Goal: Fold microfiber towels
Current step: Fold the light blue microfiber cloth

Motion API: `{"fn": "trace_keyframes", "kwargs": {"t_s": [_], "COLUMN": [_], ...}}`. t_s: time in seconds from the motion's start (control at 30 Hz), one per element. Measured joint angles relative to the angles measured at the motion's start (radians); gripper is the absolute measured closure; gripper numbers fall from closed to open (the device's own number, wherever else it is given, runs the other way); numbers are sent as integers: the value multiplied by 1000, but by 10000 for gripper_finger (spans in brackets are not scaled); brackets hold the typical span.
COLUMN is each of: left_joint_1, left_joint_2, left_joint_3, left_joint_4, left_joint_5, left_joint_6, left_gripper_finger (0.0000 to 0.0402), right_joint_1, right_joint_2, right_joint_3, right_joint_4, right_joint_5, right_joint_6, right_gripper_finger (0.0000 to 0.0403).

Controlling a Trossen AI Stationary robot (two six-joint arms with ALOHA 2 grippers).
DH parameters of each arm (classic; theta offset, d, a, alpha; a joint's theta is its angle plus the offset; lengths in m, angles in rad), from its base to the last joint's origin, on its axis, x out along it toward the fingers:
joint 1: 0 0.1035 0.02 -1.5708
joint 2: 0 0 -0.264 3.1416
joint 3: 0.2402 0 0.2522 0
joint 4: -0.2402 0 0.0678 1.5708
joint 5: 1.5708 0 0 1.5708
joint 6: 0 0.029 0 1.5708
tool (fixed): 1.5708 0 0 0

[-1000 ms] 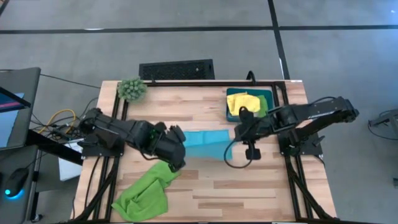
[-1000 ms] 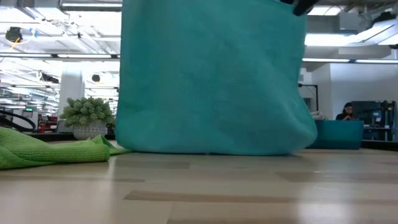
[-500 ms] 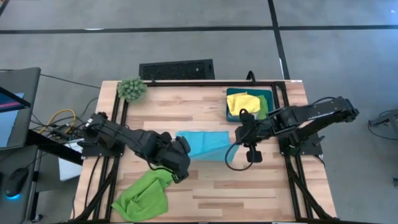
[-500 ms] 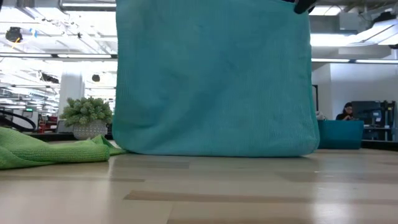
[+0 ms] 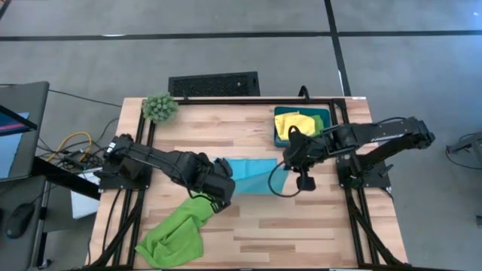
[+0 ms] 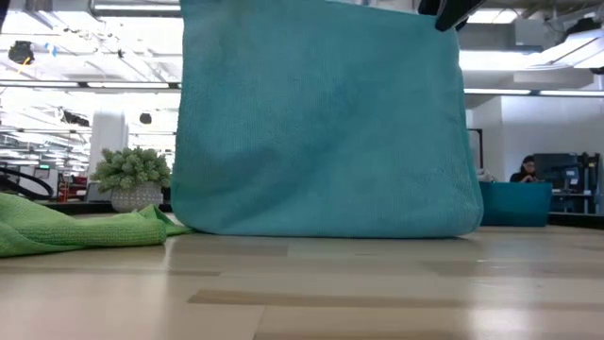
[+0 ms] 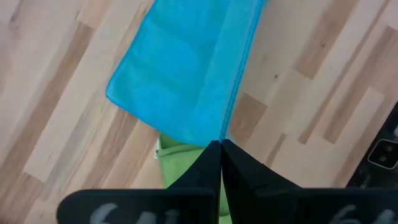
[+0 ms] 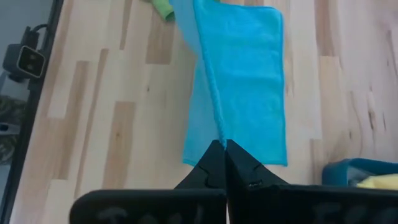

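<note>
The light blue towel [image 5: 252,175] hangs stretched between the two arms over the middle of the wooden table [image 5: 301,233], its lower edge resting on the boards and its top edge raised, as the low view shows [image 6: 326,123]. The left gripper [image 5: 223,181] has its fingers pressed together on the towel's left upper corner; from its wrist the cloth runs away from the fingertips [image 7: 220,147] in a taut line. The right gripper [image 5: 287,159] pinches the right upper corner in the same way, fingers closed on the hem [image 8: 222,146]. A lime green towel [image 5: 175,235] lies crumpled at the near left corner of the table, its upper end just beside the left gripper. At the far right, a teal bin [image 5: 280,114] holds yellow [image 5: 295,125] and green cloths. A fuzzy green plant ball [image 5: 160,108] sits at the far left corner. The near right part of the table is bare wood, and the strip of boards between the plant and the bin is also open.
</note>
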Motion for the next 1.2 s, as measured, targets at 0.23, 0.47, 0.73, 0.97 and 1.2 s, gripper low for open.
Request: {"fn": "trace_keyframes", "kwargs": {"t_s": [0.23, 0.47, 0.73, 0.97, 1.2], "left_joint_1": [25, -5, -89, -104, -62], "left_joint_2": [0, 49, 126, 124, 124], "left_joint_3": [0, 1, 0, 0, 0], "left_joint_4": [1, 14, 19, -50, -79], "left_joint_5": [0, 53, 81, 63, 31], "left_joint_6": [36, 8, 18, -20, 29], "left_gripper_finger": [401, 401, 401, 401, 401], "right_joint_1": [-8, 96, 261, 310, 271], "right_joint_2": [0, 8, 148, 298, 329], "right_joint_3": [0, 0, 1, 1, 0], "right_joint_4": [0, 12, 64, 98, 103], "right_joint_5": [-15, -10, 16, 71, 113], "right_joint_6": [7, 156, 260, 294, 357], "right_gripper_finger": [397, 397, 397, 397, 396]}}
